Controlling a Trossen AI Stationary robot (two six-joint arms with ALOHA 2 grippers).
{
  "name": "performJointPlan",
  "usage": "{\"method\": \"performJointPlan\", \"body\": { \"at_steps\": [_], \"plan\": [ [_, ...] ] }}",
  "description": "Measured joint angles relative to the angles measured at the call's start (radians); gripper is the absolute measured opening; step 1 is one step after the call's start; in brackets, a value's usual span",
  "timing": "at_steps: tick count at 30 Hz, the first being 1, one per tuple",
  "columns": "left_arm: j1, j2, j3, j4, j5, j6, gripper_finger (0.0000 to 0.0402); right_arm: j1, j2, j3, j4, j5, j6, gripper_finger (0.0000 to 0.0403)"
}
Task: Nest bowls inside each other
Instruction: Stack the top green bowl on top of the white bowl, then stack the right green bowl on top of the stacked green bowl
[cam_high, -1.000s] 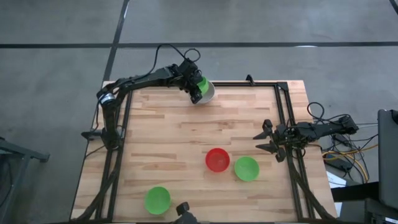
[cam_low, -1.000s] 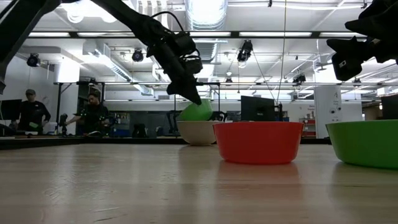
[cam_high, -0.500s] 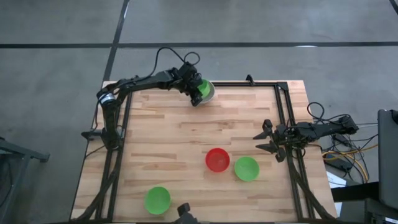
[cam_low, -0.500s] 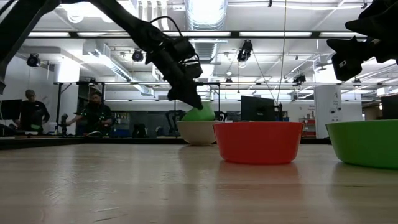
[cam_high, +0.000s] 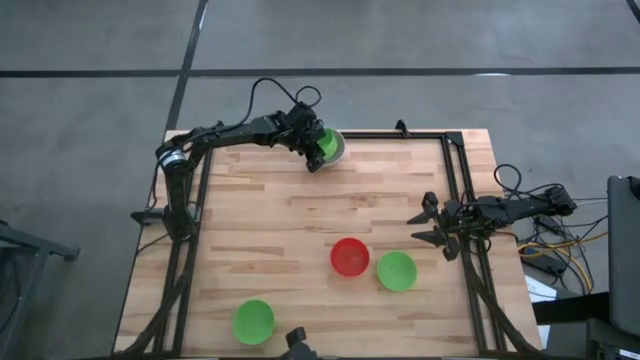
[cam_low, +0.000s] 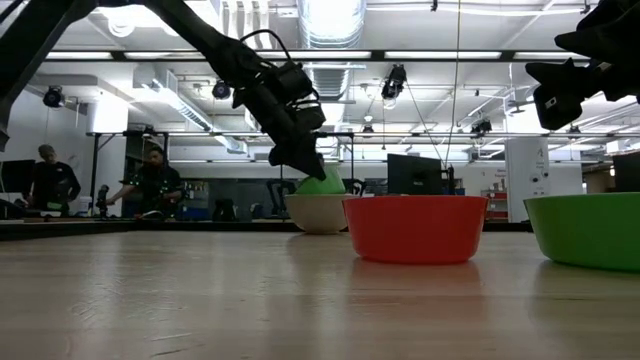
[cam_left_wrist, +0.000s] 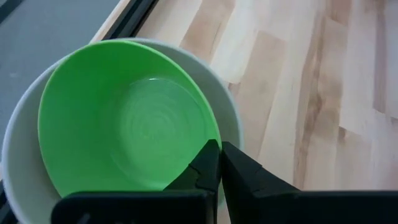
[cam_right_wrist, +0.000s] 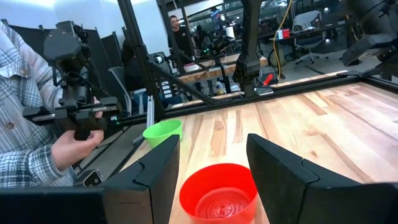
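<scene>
At the table's far edge a white bowl (cam_high: 340, 146) stands on the wood with a bright green bowl (cam_high: 326, 141) in it. That green bowl (cam_low: 322, 183) is tilted, and its raised side shows above the white bowl's rim (cam_low: 317, 200). My left gripper (cam_high: 313, 155) is shut on it. A red bowl (cam_high: 349, 256) and a second green bowl (cam_high: 396, 270) stand side by side near the right front. A third green bowl (cam_high: 253, 321) sits at the near edge. My right gripper (cam_high: 425, 225) waits open at the table's right edge. My left gripper pinches the green bowl's rim (cam_left_wrist: 207, 124) between its two fingers, one finger inside the bowl and the other outside, between the green wall and the white bowl (cam_left_wrist: 231, 118). The fingers slant down from the table's left. The green bowl lies tilted inside the white bowl.
Bare wood lies between the far stack and the bowls at the front. A black frame rail (cam_high: 400, 133) runs along the far and right edges. In the right wrist view a person's hand (cam_right_wrist: 74, 146) holds a device beyond the table's near edge.
My left gripper has gone down with the green bowl, staying shut on it. The bowl has sunk deeper into the white bowl, with less of it showing above the white rim than before.
</scene>
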Motion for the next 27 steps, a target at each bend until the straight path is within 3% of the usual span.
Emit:
{"method": "performJointPlan", "body": {
  "at_steps": [16,27],
  "plan": [
    [0.0,0.0,0.016,0.004,0.013,-0.003,0.0067,0.0,0.0,0.0,0.0,0.0,0.0,0.0183],
    [0.001,-0.008,0.058,0.002,0.013,-0.026,0.0068,0.0,0.0,0.0,0.0,0.0,0.0,0.0183]
  ]
}}
